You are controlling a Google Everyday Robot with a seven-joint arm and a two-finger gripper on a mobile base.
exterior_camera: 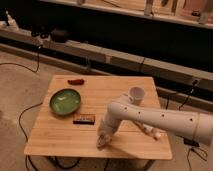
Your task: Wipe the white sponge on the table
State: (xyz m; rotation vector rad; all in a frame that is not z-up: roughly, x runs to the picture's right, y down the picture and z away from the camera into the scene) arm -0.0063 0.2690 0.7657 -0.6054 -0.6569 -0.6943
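**Sponge down at the front edge, and the stroke is everything**

We find the robot's white arm bent low over the square, honey-tan plank desk (55,136). The gripper (104,137) points down close to the front edge, right of the middle. At its tip sits a small, soft, cream-white sponge (101,144), touching the wood, or so we read the pale blob there. Whether the gripper is clenched on it or merely pressing from above, we cannot tell.

Around it, a round green bowl (65,101) sits on the left half. A dark rectangular packet (84,118) lies just beside the bowl and near the wrist. A small red-brown object (76,81) rests near the back edge. A white cup (136,93) stands behind the forearm, and a longer lumpy whitish object (151,133) lies under the arm to the right.

We judge the wipe to be in hand. To do it well, we want even downward pressure, so the soft block lies flat and drags rather than rolls. We also want strokes along the bare planks left of the gripper, parallel to the front edge. The risks, as we see them, are sliding the sponge off that near edge or swinging the wrist into the dark packet. Short, level passes look the safest bet.
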